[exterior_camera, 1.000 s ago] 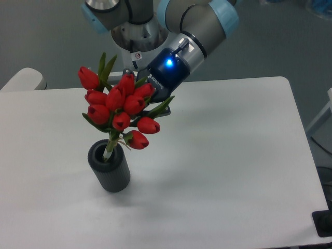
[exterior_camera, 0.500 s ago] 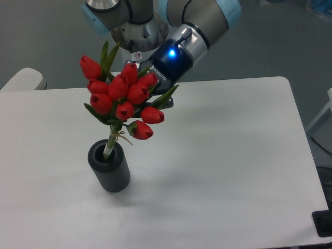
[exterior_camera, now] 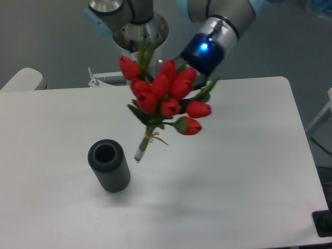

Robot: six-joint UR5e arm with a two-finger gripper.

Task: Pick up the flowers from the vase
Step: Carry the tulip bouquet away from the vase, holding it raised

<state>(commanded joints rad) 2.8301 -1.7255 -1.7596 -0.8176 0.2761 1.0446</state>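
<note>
Vase (exterior_camera: pixel 109 165) stands upright on the white table (exterior_camera: pixel 233 171), nearest my view, its round hole showing nothing inside. Flowers (exterior_camera: pixel 165 96) hang in the air behind and to the right of it, stems tilted, cut ends clear of the rim and off to its side. I judge the extraction done: the bunch is out and carried; only holding or moving it away remains. Gripper (exterior_camera: pixel 188 92) sits behind the buds, hidden by them; since the bunch is aloft, I judge the jaws clamped on it, though the fingers themselves cannot be seen. Table surface to the right appears open up to its far and right edges, and the robot base (exterior_camera: pixel 132 23) stands beyond
</note>
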